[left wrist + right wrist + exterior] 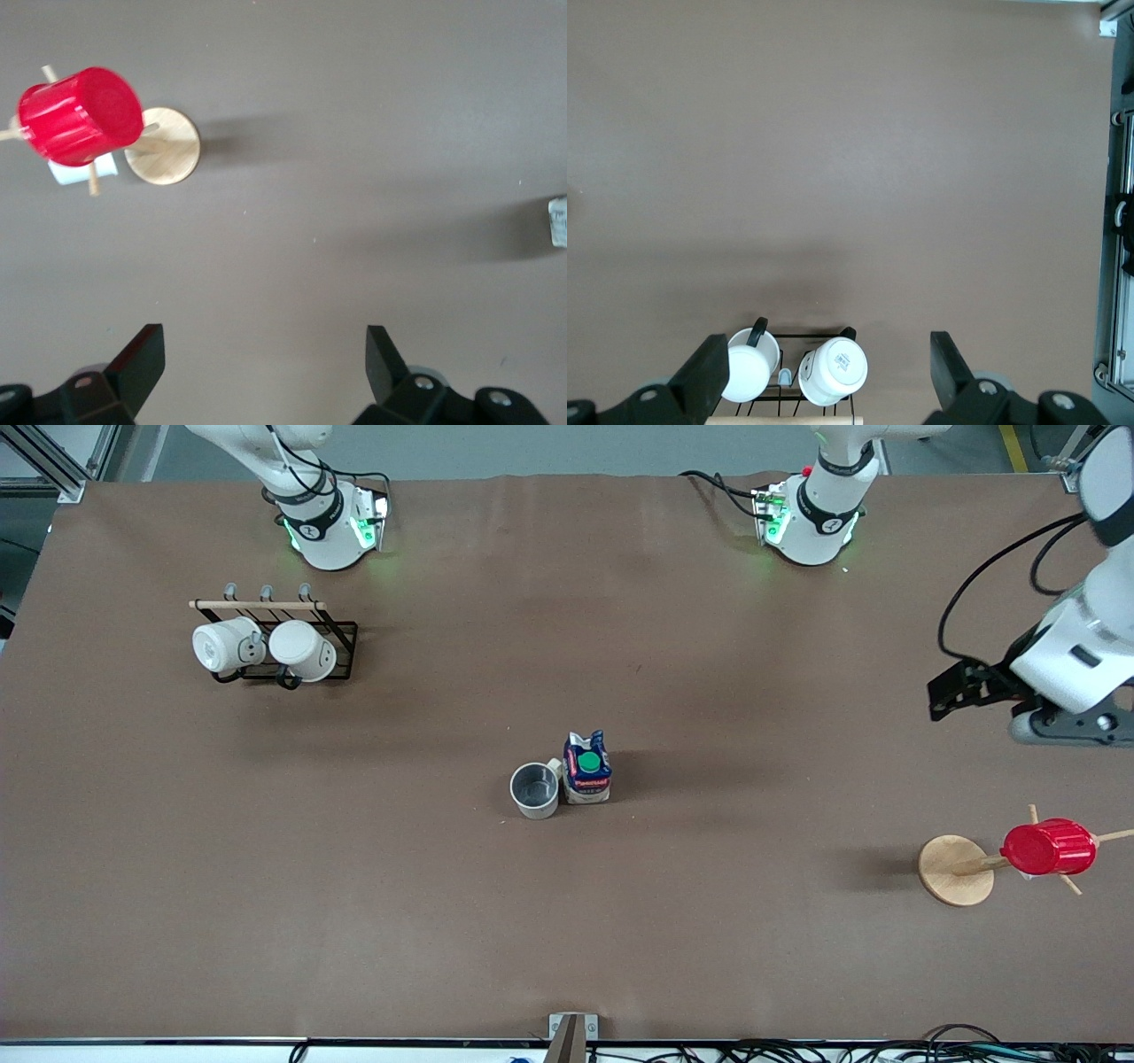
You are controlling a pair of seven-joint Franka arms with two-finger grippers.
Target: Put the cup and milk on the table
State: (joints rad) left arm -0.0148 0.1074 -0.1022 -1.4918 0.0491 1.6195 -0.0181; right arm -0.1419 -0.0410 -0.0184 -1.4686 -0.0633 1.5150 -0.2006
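Observation:
The cup (535, 790), cream-white with a dark grey inside, stands upright on the brown table (567, 921) near its middle. The milk (586, 769), a blue and white carton with a green cap, stands upright touching the cup, on the side toward the left arm's end. My left gripper (952, 695) hangs in the air over the table's left-arm end, open and empty; its wrist view shows the open gripper (266, 363) over the table, with the red cup in view. My right gripper (824, 372) is open and empty above the mug rack; it is out of the front view.
A black wire rack (341, 651) holding two plain white mugs (226, 645) stands near the right arm's base, also in the right wrist view (833, 367). A round wooden disc with pegs (955, 870) carries a red ribbed cup (1048, 847), also seen from the left wrist (80, 115).

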